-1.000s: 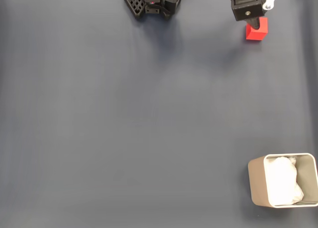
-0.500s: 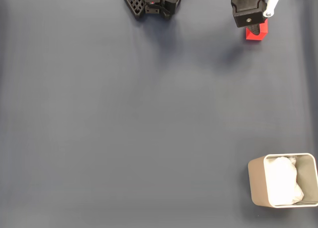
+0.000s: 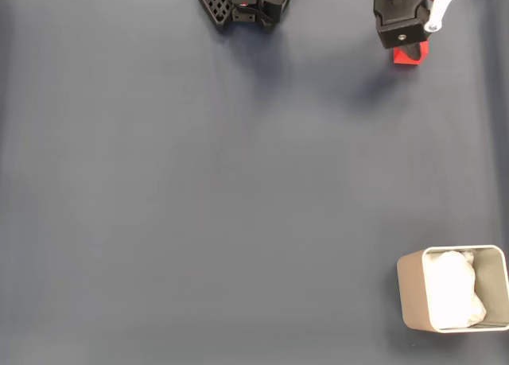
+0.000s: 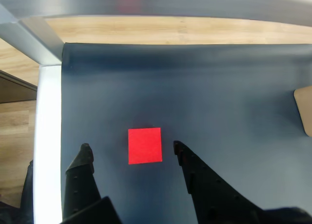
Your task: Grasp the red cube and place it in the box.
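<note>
Jaws apart on my gripper [image 4: 131, 148], fingertips flanking the red cube [image 4: 145, 145] without touching it (wrist view). Cube sits on the dark mat [image 3: 238, 182] near its far edge. Box [image 3: 410, 301] well apart, bottom right in fixed view, white lining inside. Nothing between them.

My worktop [image 3: 199, 206] is covered by a smooth dark blue-grey mat. On it, in the fixed view, the red cube [image 3: 411, 56] lies near the top right edge, partly hidden under my arm. The box [image 3: 409, 293] stands at the bottom right corner, well apart from the cube, with crumpled white lining inside. In the wrist view the cube [image 4: 145, 145] sits flat on the mat, near its pale edge strip [image 4: 48, 136], with wooden floor [image 4: 170, 30] beyond.
</note>
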Controlling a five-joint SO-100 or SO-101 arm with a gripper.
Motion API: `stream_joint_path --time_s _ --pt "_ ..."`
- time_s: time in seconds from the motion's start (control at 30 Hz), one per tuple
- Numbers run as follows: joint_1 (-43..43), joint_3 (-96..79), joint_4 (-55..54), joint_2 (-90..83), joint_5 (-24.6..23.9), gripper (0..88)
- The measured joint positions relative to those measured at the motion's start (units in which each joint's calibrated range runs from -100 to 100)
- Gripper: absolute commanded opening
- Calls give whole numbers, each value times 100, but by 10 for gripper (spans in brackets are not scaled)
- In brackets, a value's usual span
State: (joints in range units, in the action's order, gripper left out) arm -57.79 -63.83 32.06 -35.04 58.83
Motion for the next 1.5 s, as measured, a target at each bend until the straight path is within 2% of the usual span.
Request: stream_joint_path --time_s 0.8,1.5 --pt "-15 -479 -939 287 -127 385" --pt "-67 -814 -1281 625 -127 385"
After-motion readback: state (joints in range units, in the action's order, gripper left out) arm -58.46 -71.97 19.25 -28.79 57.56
